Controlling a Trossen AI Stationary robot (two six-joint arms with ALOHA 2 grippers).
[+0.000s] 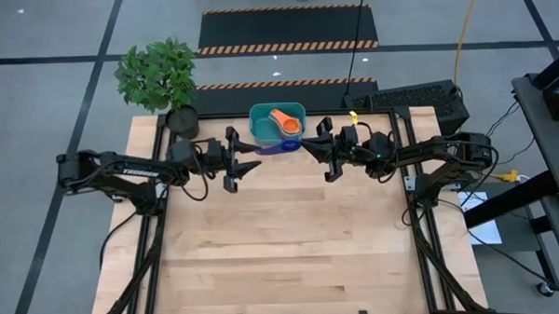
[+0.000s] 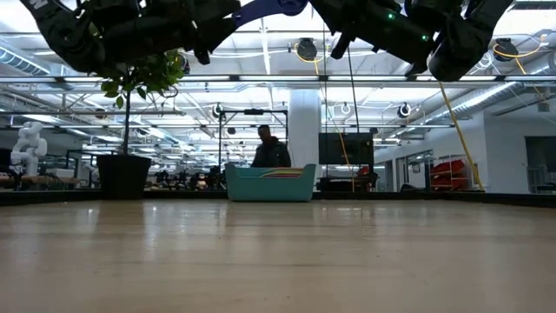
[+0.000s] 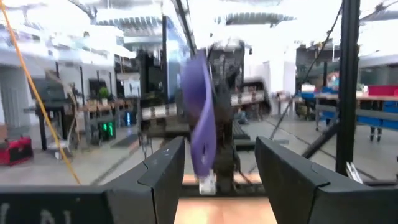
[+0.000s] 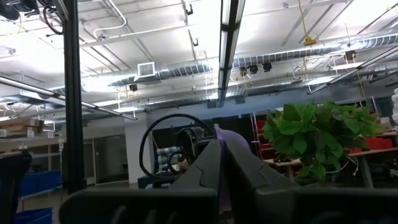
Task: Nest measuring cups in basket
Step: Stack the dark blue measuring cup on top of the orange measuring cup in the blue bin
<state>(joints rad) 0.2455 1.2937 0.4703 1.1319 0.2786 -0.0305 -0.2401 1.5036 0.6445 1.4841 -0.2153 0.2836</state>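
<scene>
Dark fingers point(image 4: 214, 171) of the right claw point(image 1: 328, 153) fill the foreground of the right wrist view, pressed together on a thin blue-purple edge. That edge belongs to the dark blue cup point(image 1: 279, 147), which the right claw holds clamped by one end.

The left claw point(image 1: 242, 160) faces it from the left. Its fingers point(image 3: 163, 168) stand apart, with the cup hanging in the gap ahead of them; contact is not visible. In the low view both claws and the cup point(image 2: 261, 9) sit high above the desk point(image 1: 283, 259).

Directly beyond the cup, at the far edge of the desk, stands the basket point(image 1: 260, 120). It already contains an orange cup point(image 1: 286, 122); any others inside cannot be made out. A potted plant point(image 1: 160, 77) stands at the far left corner, near the basket. A person point(image 2: 271, 149) is visible in the room behind.

Probable step: transfer or lowering of the held cup toward the basket.

Risks:
- Grip is on a thin edge only. The cup may pivot or slip if the arm swings quickly.
- If the left claw closes off-centre, it may knock the cup free.
- Release from this height may bounce the cup off the basket rim.
- The cup may land askew on the orange cup and fail to nest.
</scene>
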